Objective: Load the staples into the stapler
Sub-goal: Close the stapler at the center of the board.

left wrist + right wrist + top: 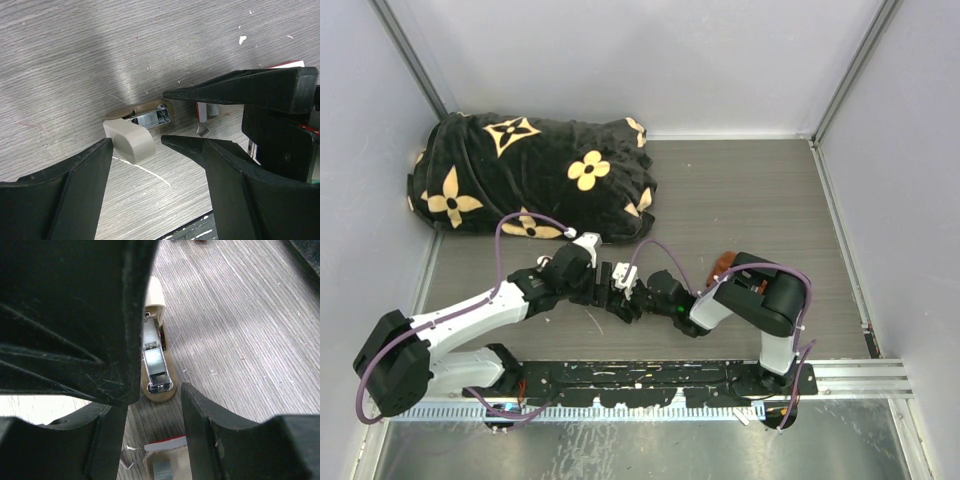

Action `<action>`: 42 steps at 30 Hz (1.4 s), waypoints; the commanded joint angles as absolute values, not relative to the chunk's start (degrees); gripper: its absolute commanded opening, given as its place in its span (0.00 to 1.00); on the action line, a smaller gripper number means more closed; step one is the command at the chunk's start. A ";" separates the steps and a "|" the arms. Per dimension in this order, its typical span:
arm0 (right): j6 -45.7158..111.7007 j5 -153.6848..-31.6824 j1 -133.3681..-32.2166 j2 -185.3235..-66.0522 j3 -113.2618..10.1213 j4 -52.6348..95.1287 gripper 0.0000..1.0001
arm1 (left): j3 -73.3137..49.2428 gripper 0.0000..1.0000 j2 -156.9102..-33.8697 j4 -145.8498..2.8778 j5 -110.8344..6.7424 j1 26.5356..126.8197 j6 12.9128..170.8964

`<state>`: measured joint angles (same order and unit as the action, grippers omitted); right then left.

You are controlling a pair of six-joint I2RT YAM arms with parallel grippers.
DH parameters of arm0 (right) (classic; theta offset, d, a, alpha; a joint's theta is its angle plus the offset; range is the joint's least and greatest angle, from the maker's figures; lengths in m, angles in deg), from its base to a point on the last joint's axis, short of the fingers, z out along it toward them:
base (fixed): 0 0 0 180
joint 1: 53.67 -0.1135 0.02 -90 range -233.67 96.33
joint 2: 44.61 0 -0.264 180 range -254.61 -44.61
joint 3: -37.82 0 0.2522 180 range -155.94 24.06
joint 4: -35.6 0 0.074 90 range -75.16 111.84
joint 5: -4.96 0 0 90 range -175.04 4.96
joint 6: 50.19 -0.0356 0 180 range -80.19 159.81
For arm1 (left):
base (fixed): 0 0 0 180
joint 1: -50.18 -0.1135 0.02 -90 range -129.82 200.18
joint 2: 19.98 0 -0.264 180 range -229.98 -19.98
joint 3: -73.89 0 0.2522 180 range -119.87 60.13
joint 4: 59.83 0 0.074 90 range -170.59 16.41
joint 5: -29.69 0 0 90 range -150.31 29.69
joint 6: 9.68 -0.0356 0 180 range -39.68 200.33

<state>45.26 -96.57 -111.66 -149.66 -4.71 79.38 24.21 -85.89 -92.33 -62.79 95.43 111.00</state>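
The small stapler [131, 140] lies opened on the wood table, its pale lid swung aside and its metal channel [156, 362] bare. My left gripper [136, 144] stands open just short of the lid, one finger on each side. My right gripper [155, 402] faces the stapler's metal end from the other side, jaws apart and holding nothing. The white staples box [172, 447] with its red edge lies between the right fingers, and a grey strip of staples [165, 473] shows inside it. In the top view both grippers [620, 285] meet mid-table and hide the stapler.
A black cloth with yellow flowers [535, 175] fills the back left. An orange-brown object [722, 262] sits behind the right arm. Loose bent staples [202, 131] lie by the box. Grey walls close in the table, and a black rail [650, 375] runs along the near edge.
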 commanded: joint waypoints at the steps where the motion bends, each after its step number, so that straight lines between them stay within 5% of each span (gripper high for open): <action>1: 45.48 -96.45 -111.79 -151.10 -7.22 84.47 0.50 | 24.01 0.74 -86.55 -85.49 -58.80 95.99 111.43; 13: 43.98 -97.37 -111.66 -152.75 -6.60 88.38 0.43 | 24.75 0.74 -88.34 -82.54 -57.61 95.97 113.22; 19: 42.76 -96.44 -111.52 -145.51 -4.03 86.33 0.68 | 22.85 0.78 -83.36 -87.90 -61.39 93.25 113.39; 23: 43.40 -95.97 -111.11 -139.55 -3.87 78.80 0.76 | 22.92 0.86 -78.32 -90.13 -58.69 87.08 114.28; 34: 51.54 -102.51 -110.79 -139.99 -15.99 58.03 0.73 | 27.78 0.91 -75.16 -88.28 -44.56 71.73 117.21; 42: 55.67 -102.36 -110.35 -144.44 -22.80 49.65 0.70 | 31.26 0.90 -71.13 -88.88 -45.23 70.35 118.64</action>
<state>52.15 -101.42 -110.81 -143.46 -19.53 53.79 30.33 -74.24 -90.69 -46.59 70.67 117.45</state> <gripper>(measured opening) 0.707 0.907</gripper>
